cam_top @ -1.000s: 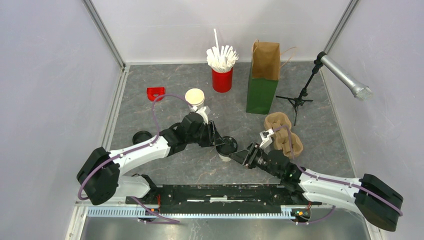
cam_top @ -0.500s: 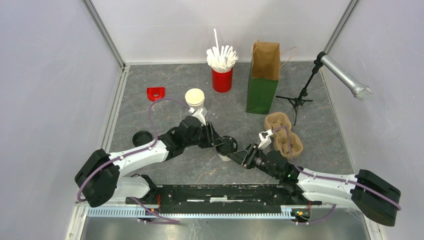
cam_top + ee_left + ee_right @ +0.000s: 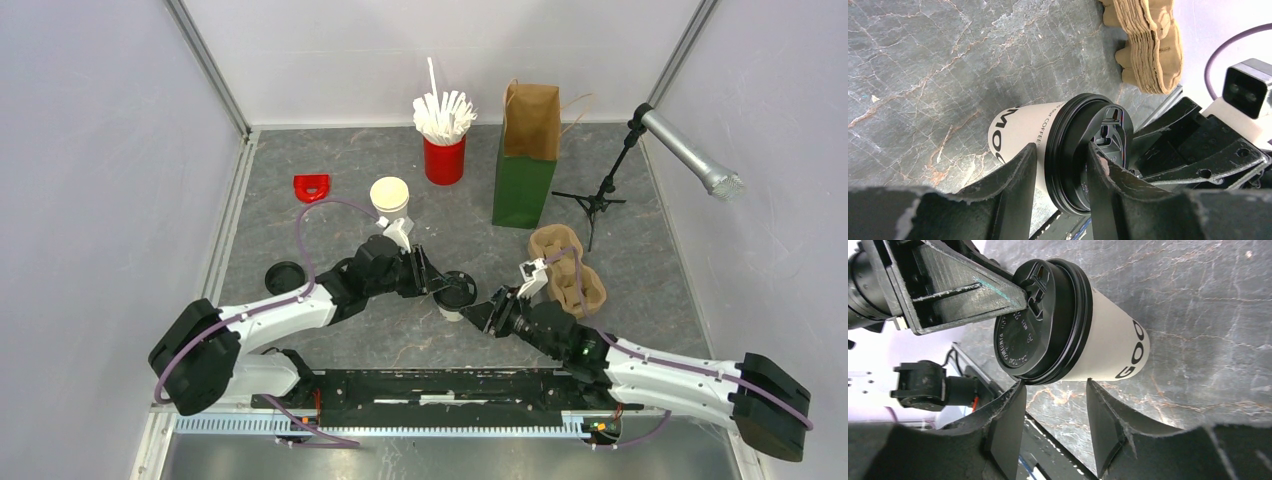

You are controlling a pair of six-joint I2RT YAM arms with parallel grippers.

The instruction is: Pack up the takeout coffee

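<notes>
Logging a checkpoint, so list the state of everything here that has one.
takeout coffee: upright, lid on
left gripper: straddling the lid rim, grip unclear
right gripper: open, beside the coffee
cup stack: upright, lidless
loose lid: flat on table
paper bag: standing
cup carriers: stacked, empty

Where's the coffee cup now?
Top view: the coffee cup stands mid-table between the left end effector and right end effector, left of the carriers.

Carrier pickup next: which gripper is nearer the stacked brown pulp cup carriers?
Right. The right gripper sits left of the carriers; left gripper farther left, past the black-lidded paper cup.
</notes>
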